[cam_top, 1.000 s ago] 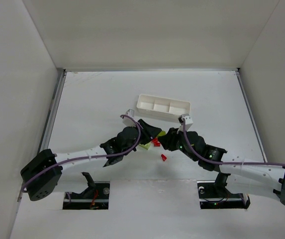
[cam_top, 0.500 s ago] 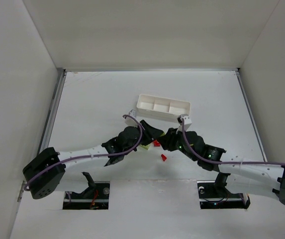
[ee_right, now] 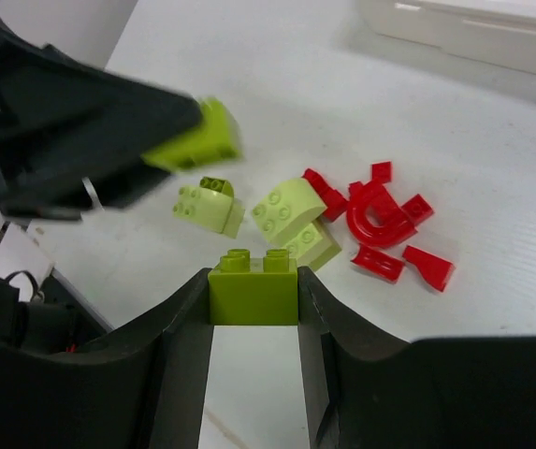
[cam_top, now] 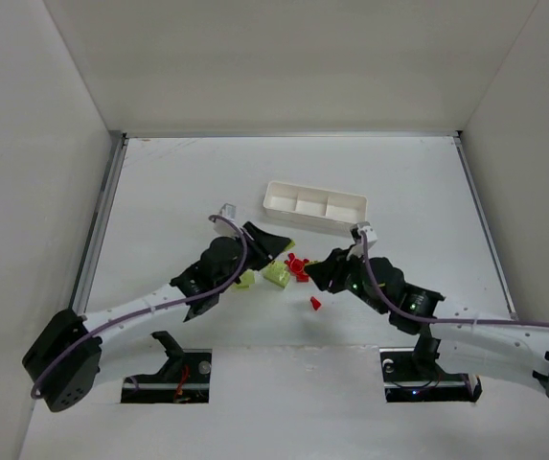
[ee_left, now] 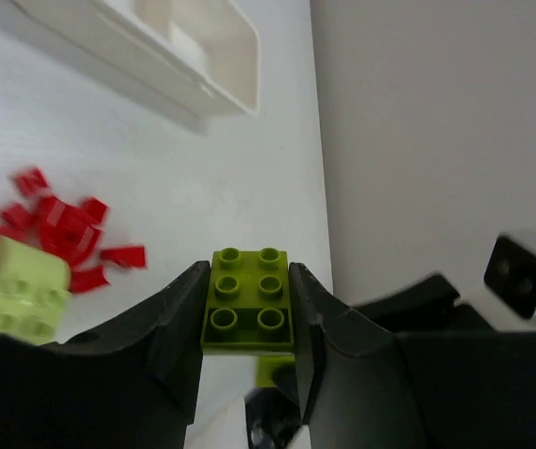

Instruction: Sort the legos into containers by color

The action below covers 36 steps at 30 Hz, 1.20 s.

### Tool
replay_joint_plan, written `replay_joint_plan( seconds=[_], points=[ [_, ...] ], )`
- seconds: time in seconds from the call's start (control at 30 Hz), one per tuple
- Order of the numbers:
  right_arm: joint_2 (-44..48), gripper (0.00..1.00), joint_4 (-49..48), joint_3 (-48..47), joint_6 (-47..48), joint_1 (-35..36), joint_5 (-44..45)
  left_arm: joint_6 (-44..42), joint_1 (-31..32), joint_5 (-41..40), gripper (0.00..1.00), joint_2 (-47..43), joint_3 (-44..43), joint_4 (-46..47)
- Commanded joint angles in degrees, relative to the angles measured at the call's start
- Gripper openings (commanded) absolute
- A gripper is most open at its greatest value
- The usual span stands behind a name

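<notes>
In the left wrist view my left gripper point(ee_left: 249, 313) is shut on a yellow-green lego point(ee_left: 249, 299), studs facing the camera. In the right wrist view my right gripper point(ee_right: 253, 299) is shut on another yellow-green lego point(ee_right: 253, 288). From above, the left gripper point(cam_top: 276, 241) and right gripper point(cam_top: 314, 273) flank the pile. Two pale green legos point(cam_top: 244, 280) point(cam_top: 277, 275) lie beside a cluster of red legos point(cam_top: 298, 268), and one red piece point(cam_top: 316, 303) lies apart. The white three-compartment tray point(cam_top: 284, 213) stands behind the pile; its compartments look empty.
White walls close in the table on the left, back and right. The arm bases and two floor cut-outs point(cam_top: 169, 374) sit at the near edge. The tray's end point(ee_left: 235, 56) shows at the top of the left wrist view.
The left arm has drawn away from the pile, swinging left, uncovering the pale green and red legos. Both grips are unchanged.
</notes>
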<state>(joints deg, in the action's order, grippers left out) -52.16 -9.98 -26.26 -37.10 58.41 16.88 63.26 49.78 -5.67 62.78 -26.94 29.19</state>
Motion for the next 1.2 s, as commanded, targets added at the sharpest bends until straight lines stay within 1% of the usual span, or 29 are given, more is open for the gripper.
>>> replay_joint_plan(
  seconds=[0.0, 0.1, 0.2, 0.33, 0.43, 0.63, 0.77, 0.8, 0.83, 0.93, 0.97, 1.03, 1.17],
  points=[
    [3.4, 0.26, 0.9, 1.0, -0.9, -1.8, 2.3, -3.0, -5.7, -4.2, 0.16, -4.7, 1.8, -2.3],
    [3.4, 0.26, 1.5, -0.3, 0.5, -4.7, 1.9, -5.1, -7.1, -4.3, 0.16, -6.6, 2.5, -3.9],
    [0.6, 0.26, 1.3, -2.7, 3.4, -10.0, 1.5, -5.3, -6.1, -5.7, 0.16, -7.3, 3.4, -4.0],
    [-9.0, 0.26, 0.7, -8.3, 6.3, -20.5, 2.3, -6.4, -3.3, -5.9, 0.16, -6.4, 3.1, -3.4],
    [-16.3, 0.27, 0.0, -12.7, 7.5, -25.7, 4.0, -6.6, 0.0, -8.0, 0.17, -5.9, 3.1, -3.2],
    [-29.5, 0.27, -2.4, -20.9, 12.0, -30.9, 6.4, -8.6, 4.7, -10.8, 0.17, -5.4, 2.6, -3.3],
    [-36.0, 0.29, -3.0, -24.7, 12.3, -33.0, 6.3, -10.3, 6.0, -11.0, 0.18, -4.5, 1.2, -3.7],
    [-36.7, 0.31, -3.0, -25.2, 12.4, -33.1, 6.5, -10.5, 6.4, -11.2, 0.18, -4.3, 0.9, -3.7],
    [-37.0, 0.36, -3.1, -25.2, 12.3, -33.1, 6.8, -10.5, 6.5, -11.5, 0.18, -4.0, 0.6, -3.7],
    [-36.4, 0.58, -4.3, -24.9, 12.4, -33.1, 8.0, -11.2, 6.6, -11.6, 0.19, -2.1, -1.0, -3.7],
    [-35.9, 0.63, -4.7, -24.6, 12.6, -33.1, 8.2, -11.7, 6.6, -11.6, 0.19, -1.3, -1.6, -3.6],
    [-34.1, 0.67, -4.9, -23.9, 13.1, -33.1, 8.2, -12.4, 6.5, -11.6, 0.19, 0.7, -3.2, -3.2],
    [-26.3, 0.66, -5.3, -18.5, 12.4, -32.8, 9.0, -14.6, 5.9, -10.9, 0.2, 6.5, -8.6, -2.7]
  ],
)
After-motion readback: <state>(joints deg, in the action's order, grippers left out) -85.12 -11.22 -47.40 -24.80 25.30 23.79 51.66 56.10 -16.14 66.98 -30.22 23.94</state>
